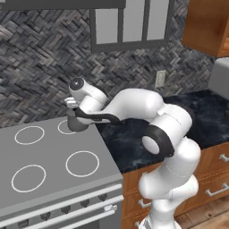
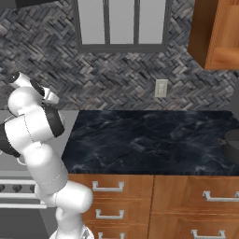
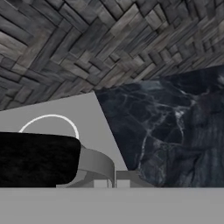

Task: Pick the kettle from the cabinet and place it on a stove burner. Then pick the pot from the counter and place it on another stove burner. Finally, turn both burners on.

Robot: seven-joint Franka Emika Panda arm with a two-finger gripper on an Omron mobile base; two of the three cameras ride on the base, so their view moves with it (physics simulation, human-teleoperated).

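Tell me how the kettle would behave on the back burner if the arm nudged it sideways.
The kettle looks small and rounded, so probably light, and it may slide on the flat grey cooktop. It's rigid, likely not floppy. Its squat body suggests it'd skid rather than tip.

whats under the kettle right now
The kettle is held just above the grey cooktop over the back right burner ring. Most of that ring is covered by the kettle.

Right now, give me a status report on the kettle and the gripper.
Gripper shut on kettle. Kettle over the back right burner ring of the grey cooktop. Pot on the counter at far right. Nothing in the way.
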